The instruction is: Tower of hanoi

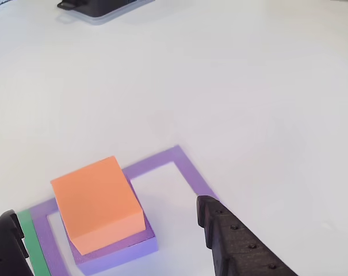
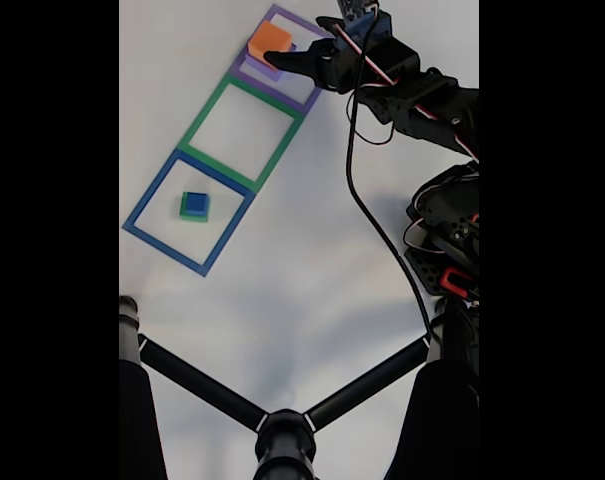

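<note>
Your table [image 2: 312, 270] is white and mostly bare. At about 6 o'clock in the fixed view a black tripod-like stand [image 2: 282, 435] spreads its legs across the foreground, and the arm's black cable [image 2: 377, 230] trails down from 1 o'clock toward 4 o'clock — neither lies over the frames. In the other view a dark flat object [image 1: 99, 8] sits at 11 o'clock on the table's far edge; you cannot tell what it is.

Three flat square frames lie edge to edge in a diagonal row: the blue frame [image 2: 147, 195] at 9 o'clock, the green frame [image 2: 197, 125] in the middle, the purple frame [image 2: 312, 30] at 12 o'clock.

Inside the blue frame, the small blue cube [image 2: 194, 204] sits on the green block [image 2: 185, 215]. Inside the purple frame, the orange block [image 1: 96, 201] rests on the flat purple block [image 1: 119, 256], near one corner of the frame.

Your gripper [image 1: 104, 221] stands with its jaws wide apart — one finger on each side of the orange block, touching nothing.
</note>
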Tool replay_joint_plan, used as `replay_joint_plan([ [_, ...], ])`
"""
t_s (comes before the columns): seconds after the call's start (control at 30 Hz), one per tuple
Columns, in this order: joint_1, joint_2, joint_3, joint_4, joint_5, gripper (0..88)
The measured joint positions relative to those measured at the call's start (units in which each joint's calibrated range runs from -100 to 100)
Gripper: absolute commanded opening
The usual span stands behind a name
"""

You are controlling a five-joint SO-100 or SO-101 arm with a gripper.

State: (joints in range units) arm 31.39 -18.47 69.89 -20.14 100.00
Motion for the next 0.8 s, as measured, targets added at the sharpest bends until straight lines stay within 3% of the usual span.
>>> replay_joint_plan([
  [0.37,-1.5,13.6,-0.3,-14.0,0.0,38.4],
  [0.8,-2.7,24.3,-7.7,-19.0,0.0,38.7],
])
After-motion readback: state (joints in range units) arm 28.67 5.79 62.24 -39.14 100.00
